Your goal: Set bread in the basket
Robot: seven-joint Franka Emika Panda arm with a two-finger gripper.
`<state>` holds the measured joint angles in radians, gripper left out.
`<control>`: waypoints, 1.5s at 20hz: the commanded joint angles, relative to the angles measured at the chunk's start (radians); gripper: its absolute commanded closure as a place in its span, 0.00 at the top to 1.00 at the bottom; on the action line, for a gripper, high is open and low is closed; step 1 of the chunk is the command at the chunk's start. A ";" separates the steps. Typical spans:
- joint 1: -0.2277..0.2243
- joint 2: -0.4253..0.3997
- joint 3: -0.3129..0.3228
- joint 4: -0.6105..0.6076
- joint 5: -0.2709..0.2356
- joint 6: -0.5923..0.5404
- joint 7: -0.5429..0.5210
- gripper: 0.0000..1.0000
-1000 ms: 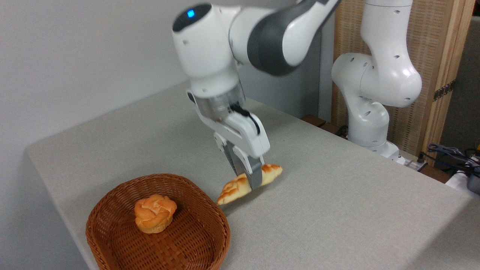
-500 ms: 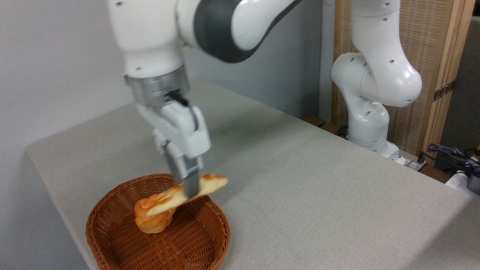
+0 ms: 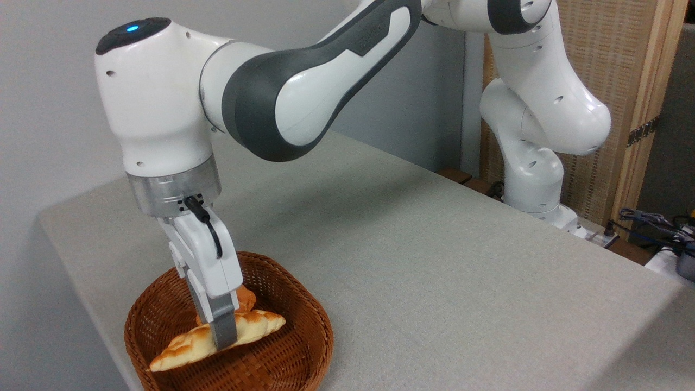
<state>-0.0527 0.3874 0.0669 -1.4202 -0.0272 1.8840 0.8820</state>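
At the left, the basket (image 3: 304, 347) sits near the table's (image 3: 434, 271) front corner. Inside it the bread (image 3: 187, 345) lies tilted, its pointed left end low by the front rim and its right end higher toward the middle. The gripper (image 3: 221, 336) reaches down from above and pinches the loaf at its middle, fingers closed on it. Just behind the fingers, a small orange bun (image 3: 247, 298) peeks out, mostly hidden. Farther right, the arm's white base (image 3: 537, 184) stands beyond the table edge.
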 commanded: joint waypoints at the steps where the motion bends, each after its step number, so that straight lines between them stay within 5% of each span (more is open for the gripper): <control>1: 0.001 -0.027 0.007 0.006 -0.011 -0.046 0.015 1.00; 12: 0.002 -0.047 -0.001 -0.006 -0.010 -0.069 0.018 1.00; 17: 0.092 -0.168 -0.091 -0.022 0.006 -0.213 -0.006 1.00; 22: 0.094 -0.356 -0.136 -0.206 0.016 -0.270 -0.027 1.00; 30: 0.094 -0.392 -0.148 -0.249 0.029 -0.273 -0.032 1.00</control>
<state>0.0339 0.0130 -0.0752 -1.6470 -0.0139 1.6014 0.8566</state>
